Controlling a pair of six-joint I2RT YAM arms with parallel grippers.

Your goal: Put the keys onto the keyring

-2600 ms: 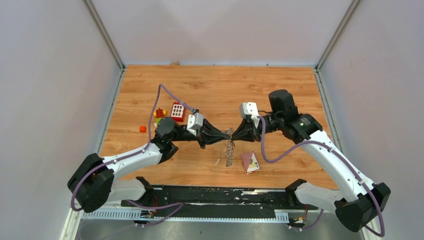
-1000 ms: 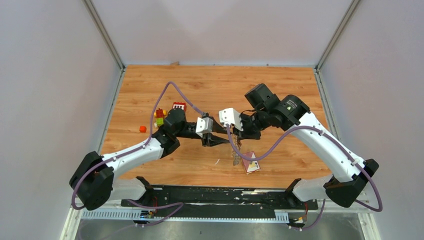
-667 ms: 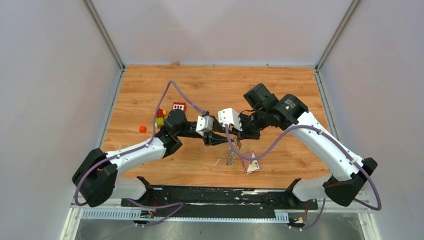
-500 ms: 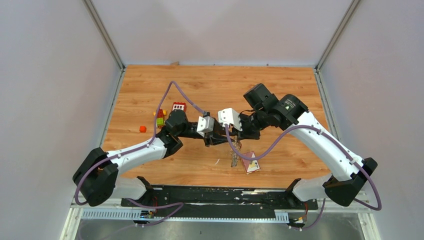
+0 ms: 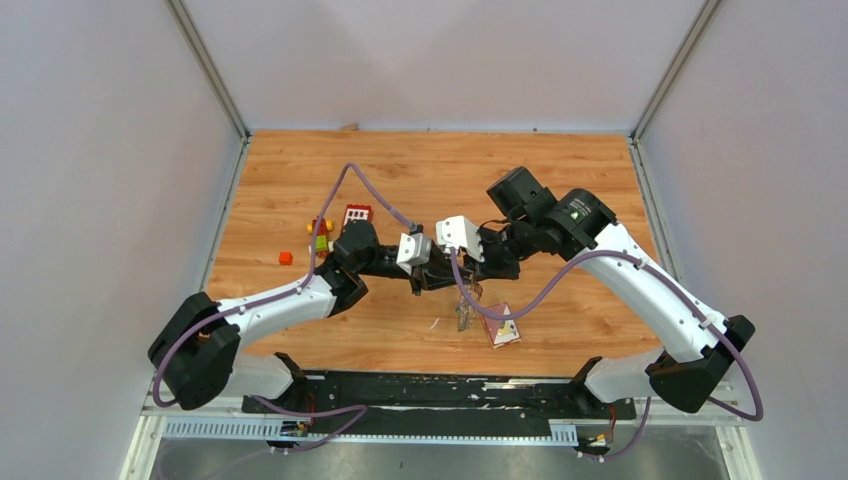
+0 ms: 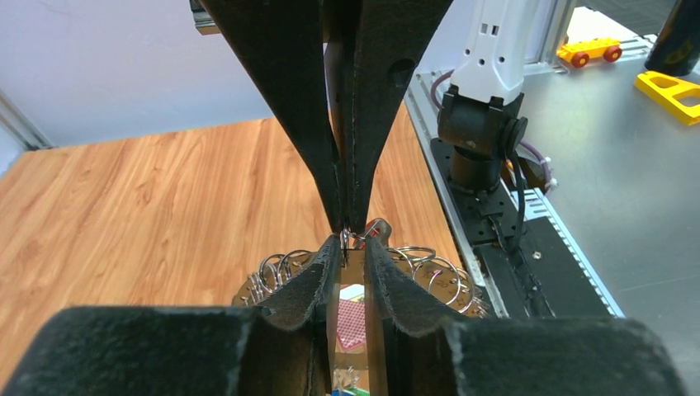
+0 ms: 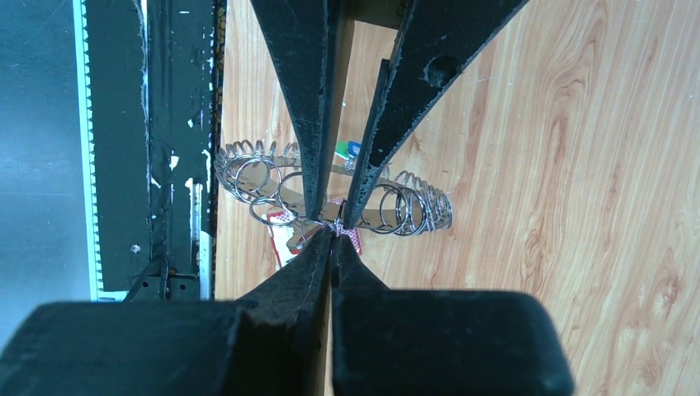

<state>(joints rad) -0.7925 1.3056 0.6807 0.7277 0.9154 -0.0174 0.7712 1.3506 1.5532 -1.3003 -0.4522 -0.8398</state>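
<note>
Top external view: the left hand (image 5: pixel 441 280) and the right hand (image 5: pixel 478 276) meet tip to tip above the middle of the table (image 5: pixel 450 170). The keyring (image 5: pixel 462 312) hangs below the meeting point, just left of a maroon card (image 5: pixel 501 326) that lies flat on the table. A red block (image 5: pixel 356 213) sits beyond the left arm. Compared with one second ago, the left hand has advanced slightly toward the right hand, and the keyring hangs in nearly the same place. Compared with the oldest frame, the right wrist has swung inward and the meeting point lies in nearly the same place.

Left wrist view: the left hand's fingers (image 6: pixel 309 289) stand a narrow gap apart, and the table and the card show through that gap. The right hand's fingers enter from above, pressed together, with their tips at the keyring's upper rim. Whether the left fingers touch the rim cannot be told.

Right wrist view: the right hand's fingers are together, clamped on a wire loop at the keyring's rim. The left hand's fingers come from above, apart, one on each side of the right tips. Of the keys (image 7: pixel 347 148), only a green and a blue tag show, beyond the keyring. Whether they hang on it cannot be told.
</note>
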